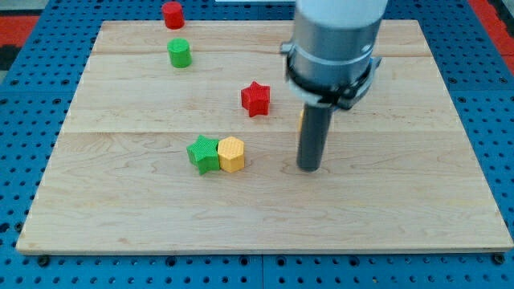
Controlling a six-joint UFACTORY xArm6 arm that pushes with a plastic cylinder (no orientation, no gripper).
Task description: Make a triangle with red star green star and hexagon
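Observation:
The red star point(255, 98) lies near the board's middle. The green star point(203, 153) sits lower and to the left, touching the yellow hexagon point(231, 154) on its right side. My tip point(309, 167) rests on the board to the right of the hexagon, about a block's width or more away, and below and right of the red star. It touches no block.
A green cylinder point(179, 53) and a red cylinder point(172, 14) stand at the view's top left. A small orange sliver point(301, 120) shows behind the rod. The wooden board point(401, 201) lies on a blue pegboard.

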